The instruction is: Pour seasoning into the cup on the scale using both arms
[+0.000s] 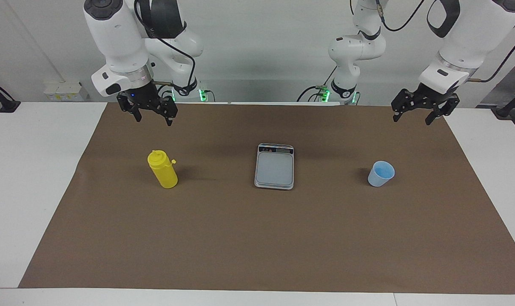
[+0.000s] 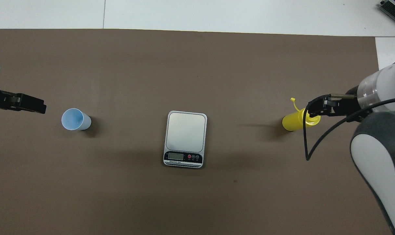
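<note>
The yellow seasoning bottle [image 1: 163,170] [image 2: 293,122] stands upright on the brown mat toward the right arm's end of the table. My right gripper [image 1: 154,121] [image 2: 313,111] hangs open in the air above the mat, roughly over the bottle, and holds nothing. The silver-grey scale [image 1: 274,165] [image 2: 186,133] lies flat mid-mat with nothing on it, its display edge toward the robots. The light blue cup [image 1: 380,173] [image 2: 75,119] stands upright toward the left arm's end. My left gripper [image 1: 411,120] [image 2: 34,105] hangs open and empty, raised above the cup.
A brown mat [image 1: 257,238] covers most of the white table [image 1: 27,170], with bare white strips at both ends. A black cable [image 2: 310,143] loops down from the right arm's wrist.
</note>
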### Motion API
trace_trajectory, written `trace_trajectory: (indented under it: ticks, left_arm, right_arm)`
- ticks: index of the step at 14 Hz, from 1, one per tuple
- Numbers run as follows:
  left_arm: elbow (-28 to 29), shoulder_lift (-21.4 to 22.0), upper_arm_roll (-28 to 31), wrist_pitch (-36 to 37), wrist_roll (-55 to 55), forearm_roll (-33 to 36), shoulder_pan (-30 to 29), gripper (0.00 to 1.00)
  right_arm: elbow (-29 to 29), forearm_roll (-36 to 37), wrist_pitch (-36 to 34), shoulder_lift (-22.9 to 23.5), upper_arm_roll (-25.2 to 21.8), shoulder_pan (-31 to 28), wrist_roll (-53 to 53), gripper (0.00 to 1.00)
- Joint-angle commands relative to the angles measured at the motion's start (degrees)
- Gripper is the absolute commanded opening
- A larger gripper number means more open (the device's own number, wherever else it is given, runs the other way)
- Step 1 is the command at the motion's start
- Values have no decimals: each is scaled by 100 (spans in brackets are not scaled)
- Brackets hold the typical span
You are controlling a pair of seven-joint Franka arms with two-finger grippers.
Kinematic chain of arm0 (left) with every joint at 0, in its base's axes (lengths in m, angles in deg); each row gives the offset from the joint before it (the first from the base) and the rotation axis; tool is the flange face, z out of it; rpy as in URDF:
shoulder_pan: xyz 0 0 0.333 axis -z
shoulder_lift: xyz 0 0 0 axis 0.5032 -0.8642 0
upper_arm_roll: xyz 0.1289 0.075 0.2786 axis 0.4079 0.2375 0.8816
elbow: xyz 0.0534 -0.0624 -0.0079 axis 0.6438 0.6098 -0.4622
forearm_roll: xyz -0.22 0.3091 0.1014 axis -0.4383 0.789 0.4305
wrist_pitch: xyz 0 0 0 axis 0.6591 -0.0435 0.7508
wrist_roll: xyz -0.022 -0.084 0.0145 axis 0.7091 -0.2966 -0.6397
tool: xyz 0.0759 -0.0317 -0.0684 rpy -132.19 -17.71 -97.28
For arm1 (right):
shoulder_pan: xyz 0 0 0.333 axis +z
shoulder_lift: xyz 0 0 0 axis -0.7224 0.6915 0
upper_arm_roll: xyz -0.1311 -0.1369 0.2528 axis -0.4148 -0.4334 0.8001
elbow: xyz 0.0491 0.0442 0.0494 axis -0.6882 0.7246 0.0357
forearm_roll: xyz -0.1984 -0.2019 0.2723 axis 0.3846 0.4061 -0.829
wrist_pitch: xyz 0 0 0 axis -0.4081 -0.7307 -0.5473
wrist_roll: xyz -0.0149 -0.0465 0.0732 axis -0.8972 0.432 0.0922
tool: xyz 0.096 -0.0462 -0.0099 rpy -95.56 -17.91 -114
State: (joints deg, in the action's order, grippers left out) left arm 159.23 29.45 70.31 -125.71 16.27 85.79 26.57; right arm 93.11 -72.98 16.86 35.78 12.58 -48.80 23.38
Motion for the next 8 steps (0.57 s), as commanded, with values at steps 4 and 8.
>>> trace_trajectory:
  ticks: [4, 8]
  left_arm:
    - [206, 161, -11, -103, -40, -81, -31, 100]
    - [215, 179, -11, -68, -66, -81, -31, 100]
  right_arm:
    - [150, -67, 64, -137, 24, -71, 96, 100]
    - [150, -67, 64, -137, 24, -71, 96, 100]
